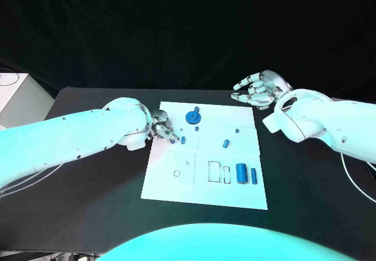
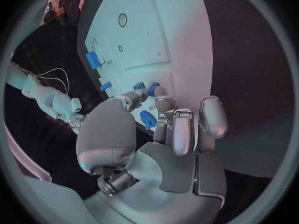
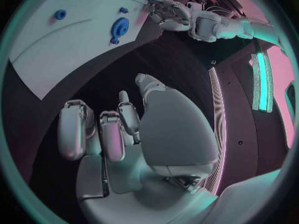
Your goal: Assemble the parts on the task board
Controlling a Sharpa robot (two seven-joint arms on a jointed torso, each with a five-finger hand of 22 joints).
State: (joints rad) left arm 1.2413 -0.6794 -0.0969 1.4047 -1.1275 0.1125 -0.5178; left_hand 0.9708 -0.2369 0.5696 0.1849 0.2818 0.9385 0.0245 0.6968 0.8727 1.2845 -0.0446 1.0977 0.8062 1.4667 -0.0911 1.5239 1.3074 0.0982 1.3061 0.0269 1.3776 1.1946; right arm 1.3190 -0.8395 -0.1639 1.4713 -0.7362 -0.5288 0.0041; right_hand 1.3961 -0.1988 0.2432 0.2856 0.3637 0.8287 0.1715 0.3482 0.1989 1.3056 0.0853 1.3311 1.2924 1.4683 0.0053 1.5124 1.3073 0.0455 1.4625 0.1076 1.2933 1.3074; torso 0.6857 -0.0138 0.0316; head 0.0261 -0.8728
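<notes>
The white task board (image 1: 205, 185) lies mid-table. My left hand (image 1: 162, 129) hovers over the board's left edge, and its thumb and a fingertip pinch a small blue part (image 1: 182, 140); the same part (image 2: 153, 88) sits at the fingertips in the left wrist view. A round blue gear (image 1: 193, 117) lies just beyond that hand. A blue peg (image 1: 225, 143) lies mid-board, and two blue cylinders (image 1: 246, 174) lie near the right edge. My right hand (image 1: 257, 89) hovers past the board's far right corner, its fingers loosely bent, apart and holding nothing.
Outlined slots (image 1: 218, 172) and small holes (image 1: 177, 174) mark the board's near half. A tiny blue piece (image 1: 196, 129) lies near the gear, and another (image 1: 235, 131) further right. A white box (image 1: 16, 98) stands off the table's far left. Bare black table (image 1: 313, 185) surrounds the board.
</notes>
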